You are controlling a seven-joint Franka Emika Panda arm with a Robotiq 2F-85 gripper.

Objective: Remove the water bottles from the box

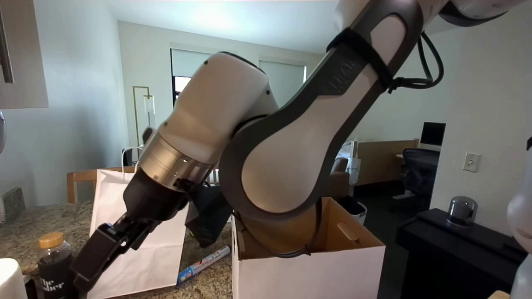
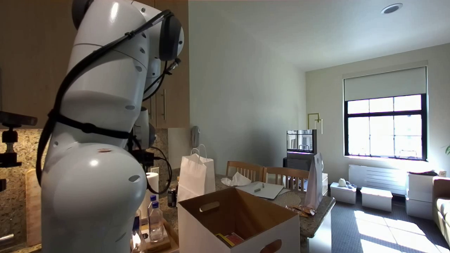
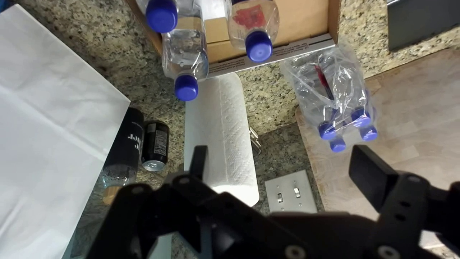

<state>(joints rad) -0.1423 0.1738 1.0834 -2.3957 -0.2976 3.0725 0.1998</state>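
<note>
Gripper (image 3: 278, 160): one, jaws spread wide; we see nothing between them. Water bottles (image 3: 252, 30): three loose, upright, toward the wrist view's top edge, apart from the gripper; two stand in the low cardboard box (image 3: 303, 16), the third's base we cannot see. We judge the next reach runs that way. Surface: speckled countertop (image 3: 267, 93). Room: white paper bag (image 2: 196, 175), window (image 2: 385, 128), in an exterior view.

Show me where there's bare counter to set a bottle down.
Granite shows bare between the white paper bag and the cardboard tray, and between the paper towel roll and the wrapped bottles. Crowded: the black bottle and can, between bag and roll.
</note>
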